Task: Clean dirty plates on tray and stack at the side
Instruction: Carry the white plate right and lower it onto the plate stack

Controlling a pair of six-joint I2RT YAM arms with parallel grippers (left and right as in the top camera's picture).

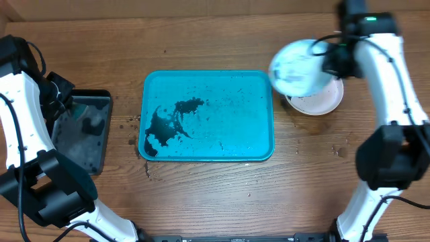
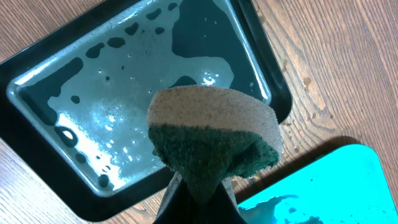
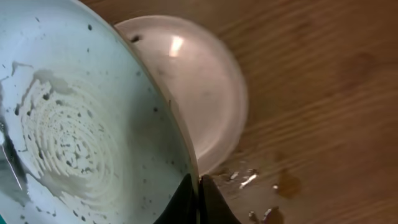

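Note:
The turquoise tray (image 1: 255, 134) lies mid-table, smeared with black, with no plate on it; its corner shows in the left wrist view (image 2: 348, 180). My right gripper (image 1: 330, 59) is shut on the rim of the pale aqua plate (image 1: 299, 67), held tilted above the table right of the tray. In the right wrist view the speckled aqua plate (image 3: 74, 130) is pinched between the fingers (image 3: 199, 186). The white plate (image 1: 324, 101) lies under it on the table (image 3: 199, 87). My left gripper (image 2: 199, 199) is shut on a green-and-tan sponge (image 2: 214, 134) over the black tray. The yellow-green plate is out of view.
A black glossy tray (image 1: 87, 131) holding soapy water (image 2: 124, 106) sits at the left. Dark specks and water drops (image 3: 249, 180) lie on the wood by the white plate and near the turquoise tray's left edge.

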